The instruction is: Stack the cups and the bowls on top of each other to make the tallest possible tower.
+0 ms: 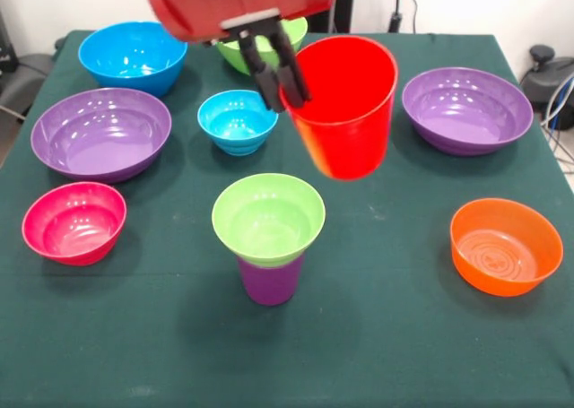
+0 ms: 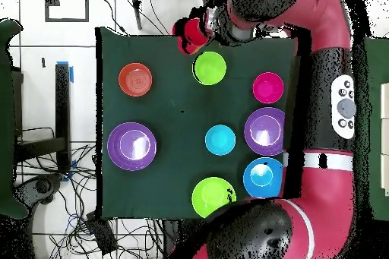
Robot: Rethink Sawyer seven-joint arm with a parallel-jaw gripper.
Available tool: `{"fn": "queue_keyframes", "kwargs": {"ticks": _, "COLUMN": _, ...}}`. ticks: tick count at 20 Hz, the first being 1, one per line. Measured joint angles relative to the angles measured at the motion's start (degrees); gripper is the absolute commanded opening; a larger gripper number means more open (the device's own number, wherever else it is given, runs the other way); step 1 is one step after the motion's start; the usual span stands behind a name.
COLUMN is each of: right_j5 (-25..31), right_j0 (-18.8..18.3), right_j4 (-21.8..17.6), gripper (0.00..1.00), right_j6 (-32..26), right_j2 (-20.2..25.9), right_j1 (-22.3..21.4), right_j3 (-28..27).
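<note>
The red cup (image 1: 345, 108) hangs in the air above the worktop (image 1: 395, 336), tilted, its mouth up and toward the camera. The gripper (image 1: 285, 72) pinches its rim, one finger inside the wall and one outside. Below and nearer the camera stands the tower (image 1: 269, 238) so far: a green bowl (image 1: 268, 218) seated in the purple cup (image 1: 270, 281). In the overhead view the red cup shows only partly, beside the arm's wrist.

By my reading, the step in hand is carrying the red cup to the tower. The next move calls for bringing it over the green bowl, levelling it, and lowering it squarely so the narrow purple cup does not tip.

No brand, label or writing can be read on any cup, bowl or the arm.
</note>
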Motion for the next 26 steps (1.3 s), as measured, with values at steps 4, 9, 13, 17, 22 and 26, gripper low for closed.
{"fn": "queue_keyframes", "kwargs": {"ticks": 4, "right_j5": 1.0, "right_j0": 0.0, "right_j4": -1.4, "gripper": 0.0, "right_j6": -2.5, "right_j2": 1.0, "right_j1": 2.0, "right_j3": -4.2}}
{"fn": "queue_keyframes", "kwargs": {"ticks": 9, "right_j5": 1.2, "right_j0": 0.0, "right_j4": -1.7, "gripper": 0.0, "right_j6": -4.6, "right_j2": 1.0, "right_j1": 3.1, "right_j3": -6.8}}
{"fn": "queue_keyframes", "kwargs": {"ticks": 13, "right_j5": 1.2, "right_j0": 0.0, "right_j4": -2.0, "gripper": 0.0, "right_j6": -6.1, "right_j2": 1.0, "right_j1": 3.5, "right_j3": -8.5}}
{"fn": "queue_keyframes", "kwargs": {"ticks": 17, "right_j5": 1.2, "right_j0": 0.0, "right_j4": -2.2, "gripper": 0.0, "right_j6": -7.4, "right_j2": 1.0, "right_j1": 3.6, "right_j3": -9.7}}
{"fn": "queue_keyframes", "kwargs": {"ticks": 22, "right_j5": 1.2, "right_j0": -0.1, "right_j4": -2.4, "gripper": 0.0, "right_j6": -8.5, "right_j2": 1.0, "right_j1": 3.6, "right_j3": -10.5}}
{"fn": "queue_keyframes", "kwargs": {"ticks": 26, "right_j5": 1.2, "right_j0": -0.1, "right_j4": -2.8, "gripper": 0.0, "right_j6": -8.5, "right_j2": 0.9, "right_j1": 3.6, "right_j3": -10.5}}
